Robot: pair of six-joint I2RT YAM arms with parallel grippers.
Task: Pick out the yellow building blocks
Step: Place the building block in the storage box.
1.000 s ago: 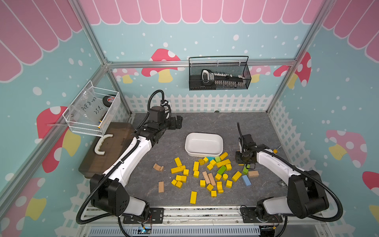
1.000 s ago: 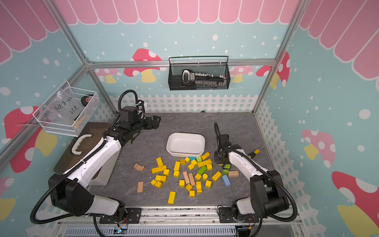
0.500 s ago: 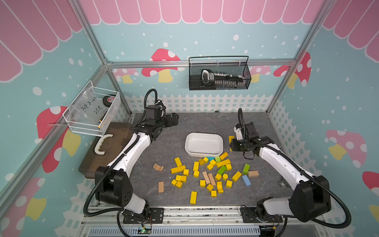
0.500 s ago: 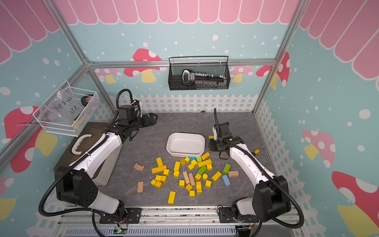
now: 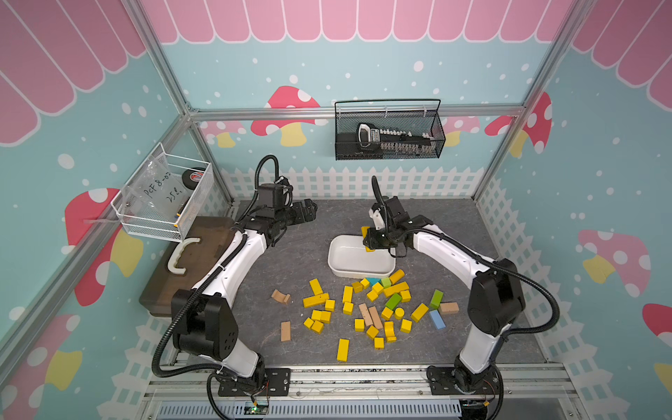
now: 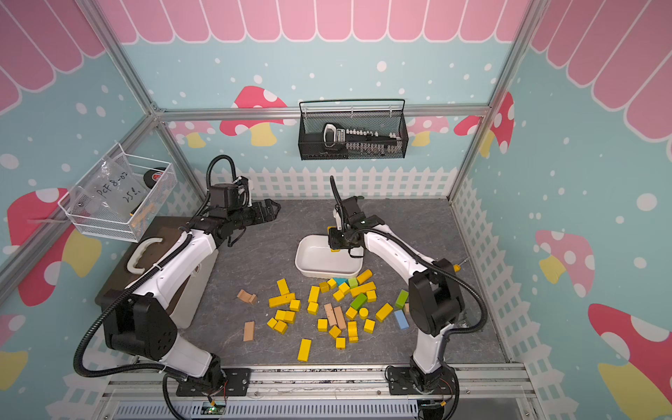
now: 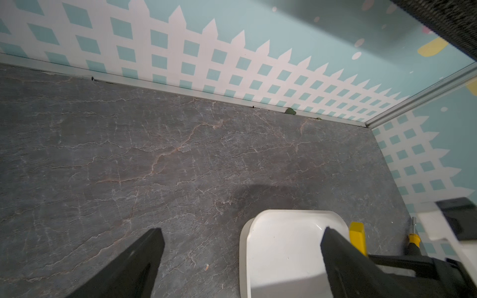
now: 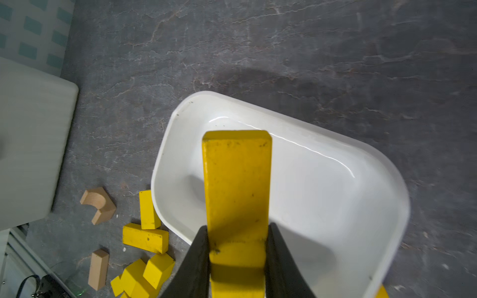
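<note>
We see a glossy white tray on a matt, veined stone-look tabletop. The yellow bar wears scuffed paint; the tan arch is bare wood.

Teal walls printed with white dots, red mushrooms and a pink scalloped border enclosed the cell. A white picket-fence print ran along their base. Aluminium struts framed the corners. The floor was dark grey, veined like slate. A black mesh basket hung on the back wall, a white wire basket on the left wall.
</note>
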